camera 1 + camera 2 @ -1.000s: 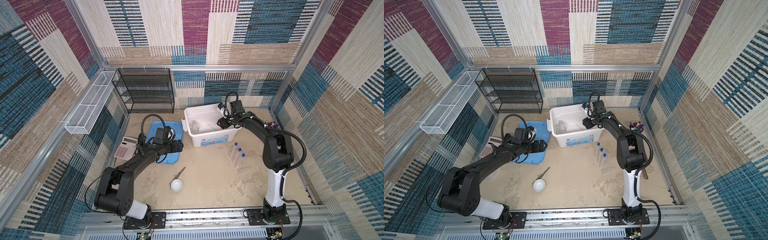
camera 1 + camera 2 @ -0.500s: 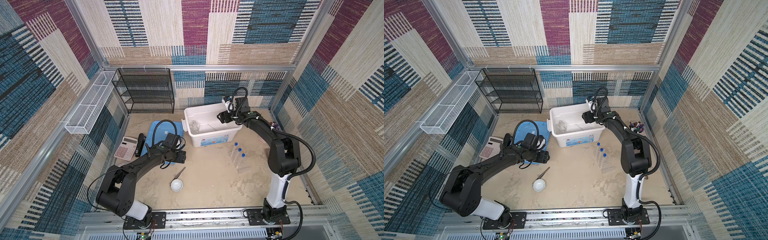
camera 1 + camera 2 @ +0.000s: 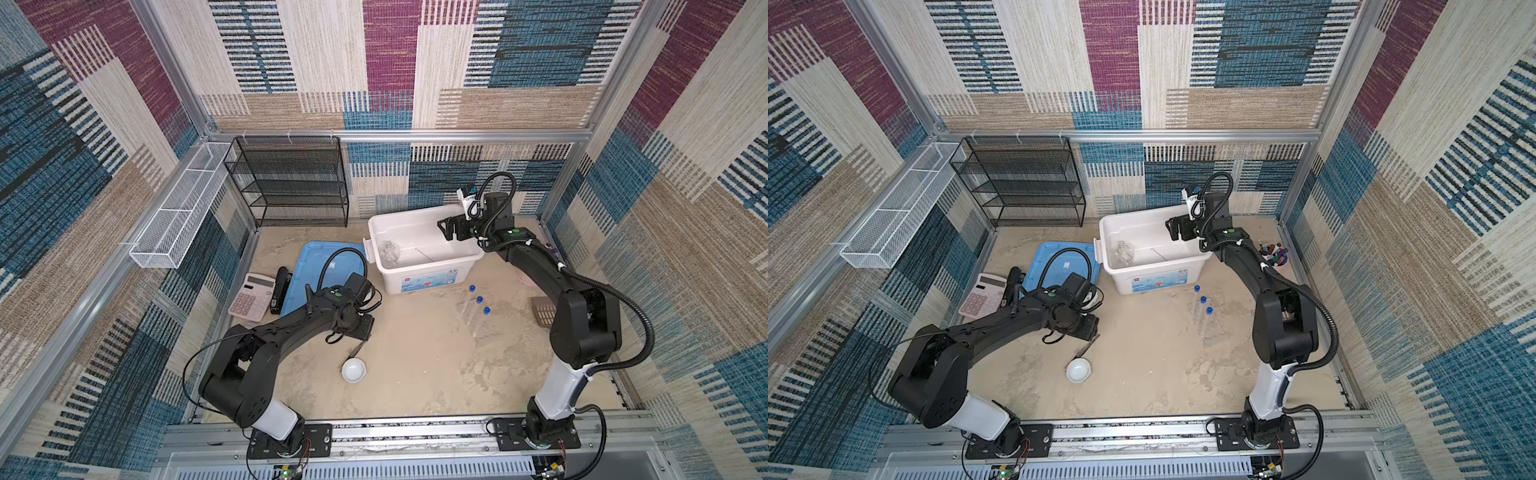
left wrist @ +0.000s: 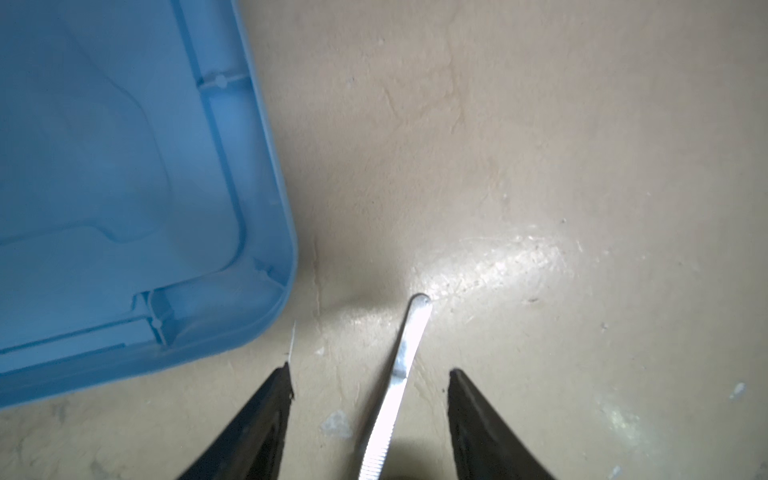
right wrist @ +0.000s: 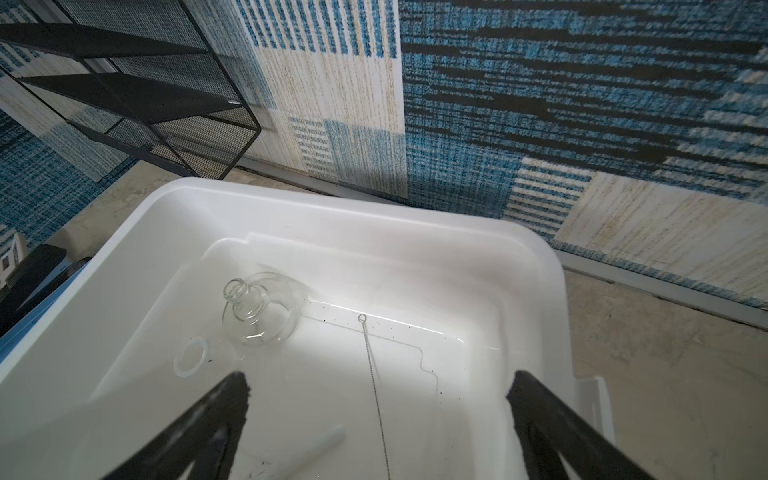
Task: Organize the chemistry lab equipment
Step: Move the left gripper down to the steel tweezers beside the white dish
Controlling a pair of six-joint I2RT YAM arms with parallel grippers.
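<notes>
Metal tweezers (image 4: 399,374) lie on the sandy floor, one end toward a white spouted dish (image 3: 353,369). My left gripper (image 4: 370,374) hangs low over them, open, a finger on each side and neither touching. Three blue-capped test tubes (image 3: 478,307) lie in the middle of the floor. My right gripper (image 5: 380,380) is open above the right side of the white bin (image 5: 332,208). In the bin are a clear flask (image 5: 259,309), a small clear beaker (image 5: 190,356) and the thin wire brush (image 5: 374,382). Both top views show the left gripper (image 3: 1090,328) by the tweezers (image 3: 1087,345).
A blue lid (image 3: 307,270) lies left of the bin, with a black stapler (image 3: 280,284) and a pink calculator (image 3: 251,297) beside it. A brown scoop (image 3: 542,309) sits behind the right arm. A black mesh shelf (image 3: 291,183) and a white wire basket (image 3: 178,216) line the back left.
My left arm swung from over the blue lid forward to the tweezers, and its jaws narrowed. My right gripper opened wide and pulled up and back from inside the bin.
</notes>
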